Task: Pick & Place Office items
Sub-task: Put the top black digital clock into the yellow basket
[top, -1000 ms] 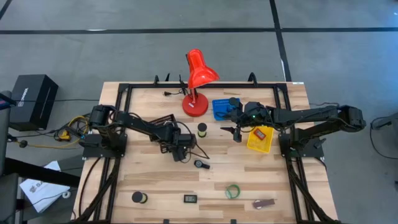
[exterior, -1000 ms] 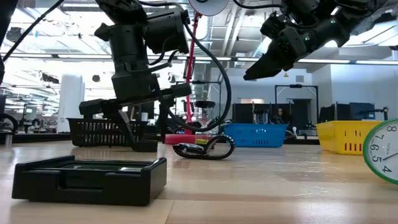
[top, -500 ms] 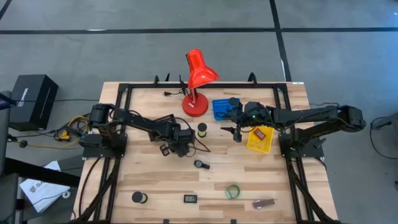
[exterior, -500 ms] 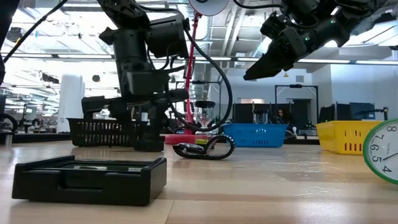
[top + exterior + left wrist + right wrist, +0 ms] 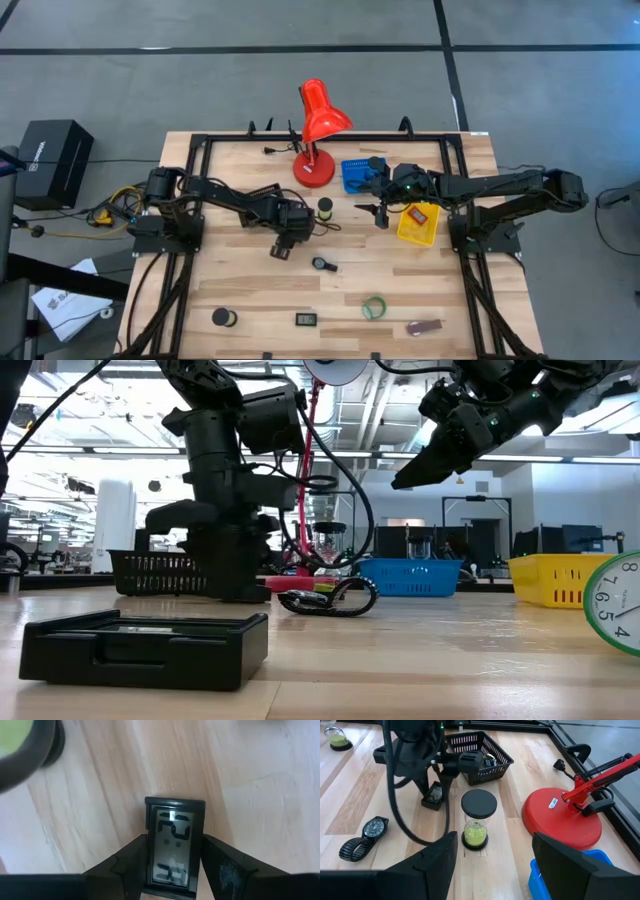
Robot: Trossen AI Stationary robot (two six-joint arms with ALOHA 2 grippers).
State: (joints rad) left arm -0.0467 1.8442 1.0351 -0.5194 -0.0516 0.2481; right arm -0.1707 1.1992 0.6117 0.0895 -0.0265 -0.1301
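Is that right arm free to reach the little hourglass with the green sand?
Probably yes. The right gripper hangs above the table with its jaws open, and the hourglass stands upright just ahead of it on bare wood. The left gripper is busy farther off.

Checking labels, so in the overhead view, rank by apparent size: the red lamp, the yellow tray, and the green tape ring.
1. red lamp, largest.
2. yellow tray.
3. green tape ring, smallest.

Two matte black jointed arms [image 5: 225, 195] trailing looped black cables, blunt-fingered
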